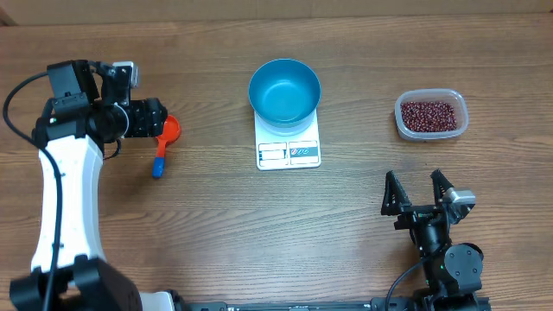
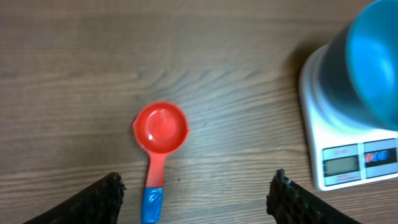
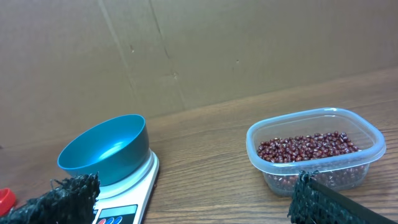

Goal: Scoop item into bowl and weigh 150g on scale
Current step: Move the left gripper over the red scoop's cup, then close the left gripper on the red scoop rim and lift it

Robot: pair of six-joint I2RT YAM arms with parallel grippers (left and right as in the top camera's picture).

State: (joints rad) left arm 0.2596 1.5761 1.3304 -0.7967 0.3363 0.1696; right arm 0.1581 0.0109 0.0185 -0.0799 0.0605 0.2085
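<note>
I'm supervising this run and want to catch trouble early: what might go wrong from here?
The scoop lies flat, handle off-centre between the left end effector's open jaws; a grasp may skid it.
The beans sit in the tub far across the table, past the bowl; carried scoops may spill.
The bowl only rests on the scale; a bump could shift it.

Desk [image 1: 216, 216]: brown wood-grain top, matte, grain running left to right. Behind its far edge stands a plain tan cardboard panel [image 3: 186, 43], upright, with creases and one vertical seam. Light even; shadows soft.
</note>
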